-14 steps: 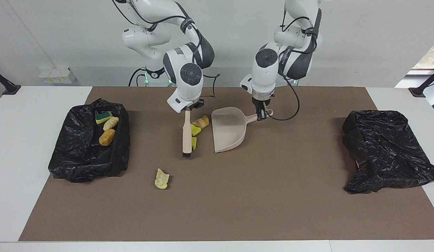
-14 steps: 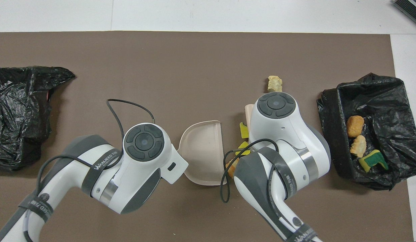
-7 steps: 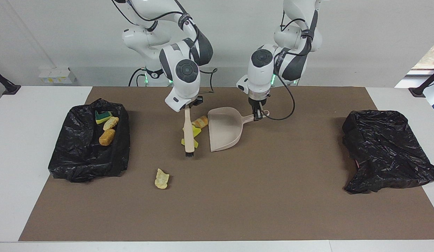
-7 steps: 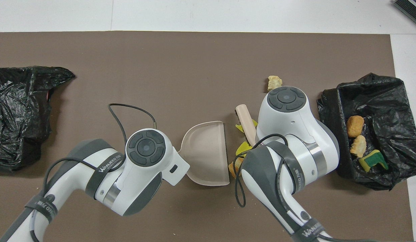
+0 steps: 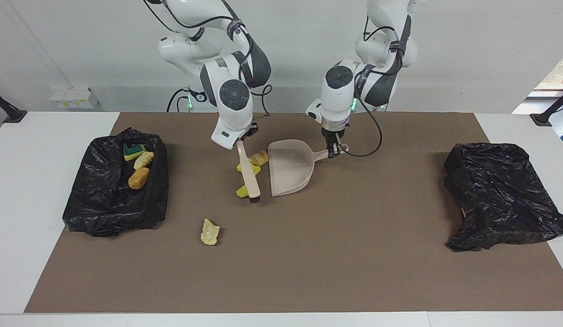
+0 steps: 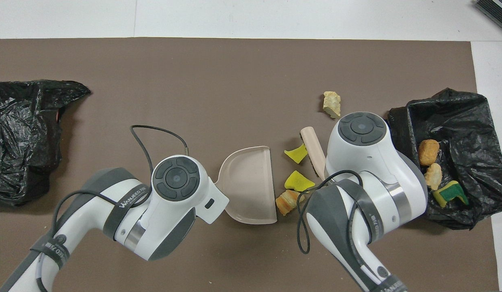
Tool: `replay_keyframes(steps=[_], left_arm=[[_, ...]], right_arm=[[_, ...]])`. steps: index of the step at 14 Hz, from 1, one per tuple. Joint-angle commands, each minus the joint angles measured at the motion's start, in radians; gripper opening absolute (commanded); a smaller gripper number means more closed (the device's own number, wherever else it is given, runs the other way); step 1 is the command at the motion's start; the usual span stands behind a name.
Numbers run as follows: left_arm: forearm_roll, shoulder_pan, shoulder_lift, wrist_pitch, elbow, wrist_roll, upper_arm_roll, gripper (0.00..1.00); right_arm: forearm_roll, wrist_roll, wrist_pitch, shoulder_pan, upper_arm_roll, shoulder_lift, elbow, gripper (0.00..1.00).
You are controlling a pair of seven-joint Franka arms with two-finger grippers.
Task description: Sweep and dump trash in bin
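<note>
- Facing view: the right gripper (image 5: 243, 138) is clamped on the brush (image 5: 248, 172), tilted toward 5 o'clock. The left gripper (image 5: 334, 149) is clamped on the dustpan (image 5: 290, 169) handle. Three trash pieces (image 5: 258, 157) lie by the brush.
- Overhead view: one tan lump (image 6: 331, 104) lies at 12 o'clock from the brush; three pieces sit in the black bin (image 6: 473, 121).

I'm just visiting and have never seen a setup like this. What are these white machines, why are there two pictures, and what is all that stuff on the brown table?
They are two robot arms, each ending in a two-finger gripper. One picture looks at them from across the table, the other looks down from above their own end.

The right gripper is shut on a brush; the left gripper is shut on a dustpan's handle. Between brush and pan lie two yellow sponge pieces and a bread-like lump. Another lump lies alone. A black-lined bin already holds three pieces; a second black bag sits at the left arm's end.
</note>
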Motion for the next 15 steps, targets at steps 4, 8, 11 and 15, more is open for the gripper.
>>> replay_keyframes(steps=[4,8,11,15], left_arm=[[0.017,-0.01,-0.025,0.014,-0.033,-0.044,0.011,0.0],[0.017,-0.008,-0.022,0.024,-0.032,-0.044,0.011,0.0],[0.015,0.001,-0.018,0.029,-0.032,-0.044,0.011,0.0],[0.014,0.009,-0.018,0.03,-0.032,-0.044,0.011,0.0]], right_arm=[[-0.06,-0.086,0.21,-0.075,0.002,-0.117,-0.227,0.0],[0.002,-0.025,0.213,-0.057,0.007,-0.063,-0.23,0.0],[0.093,-0.034,0.211,0.005,0.009,-0.06,-0.229,0.0],[0.275,0.018,0.227,0.091,0.009,-0.033,-0.183,0.0]])
